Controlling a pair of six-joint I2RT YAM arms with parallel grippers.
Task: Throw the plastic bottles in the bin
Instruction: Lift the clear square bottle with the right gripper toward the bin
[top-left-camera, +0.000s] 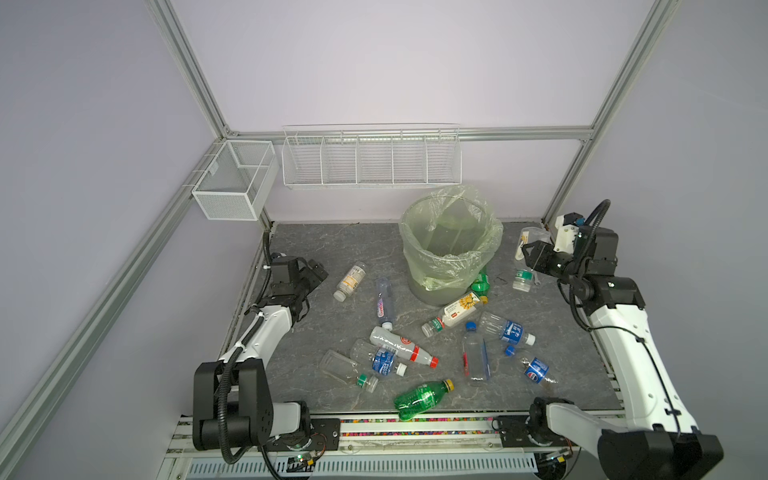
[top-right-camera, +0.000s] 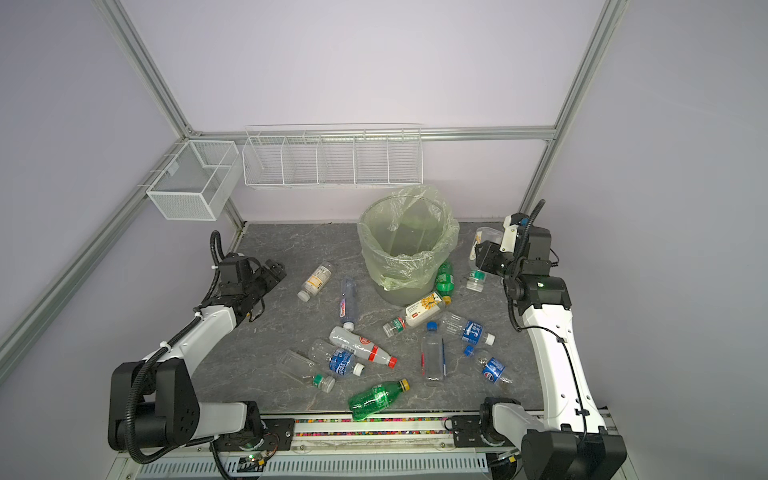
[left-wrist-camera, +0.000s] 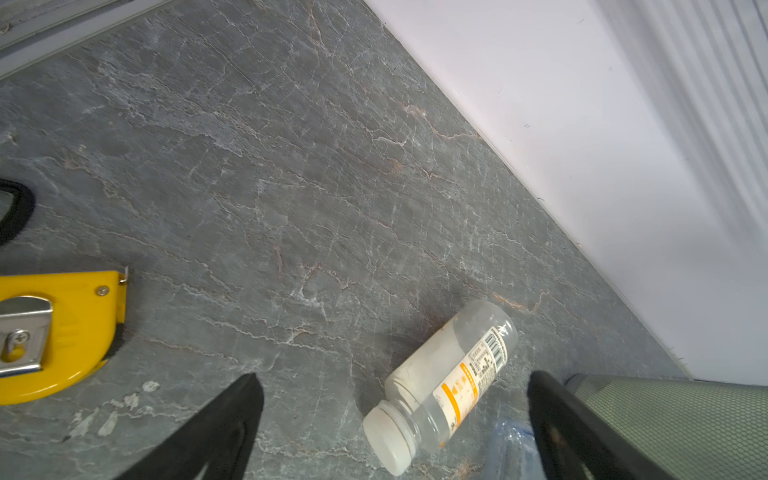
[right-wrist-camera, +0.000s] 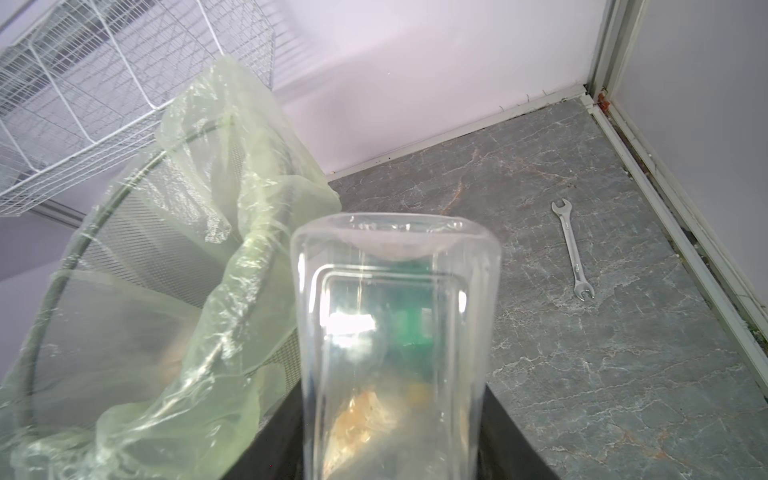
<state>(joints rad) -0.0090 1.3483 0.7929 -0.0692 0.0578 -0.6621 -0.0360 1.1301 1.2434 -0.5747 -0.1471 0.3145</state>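
The bin (top-left-camera: 451, 245) (top-right-camera: 409, 245) (right-wrist-camera: 124, 291), grey with a pale green bag, stands at the back middle of the table. Just right of its rim, my right gripper (top-left-camera: 530, 253) (top-right-camera: 482, 253) (right-wrist-camera: 392, 436) is shut on a clear plastic bottle (right-wrist-camera: 395, 311) (top-left-camera: 523, 239), held off the table. My left gripper (top-left-camera: 318, 272) (top-right-camera: 274, 270) (left-wrist-camera: 392, 376) is open and low at the left. A white-capped bottle with an orange label (left-wrist-camera: 449, 382) (top-left-camera: 351, 280) lies ahead of its fingers. Several more bottles lie across the middle and front, among them a green one (top-left-camera: 422, 397).
Two white wire baskets (top-left-camera: 372, 160) (top-left-camera: 235, 178) hang on the frame, one at the back and one on the left side. A wrench (right-wrist-camera: 573, 249) lies near the back right corner. A yellow tape measure (left-wrist-camera: 62, 328) lies by the left gripper. Another green bottle (top-left-camera: 481, 282) leans against the bin's base.
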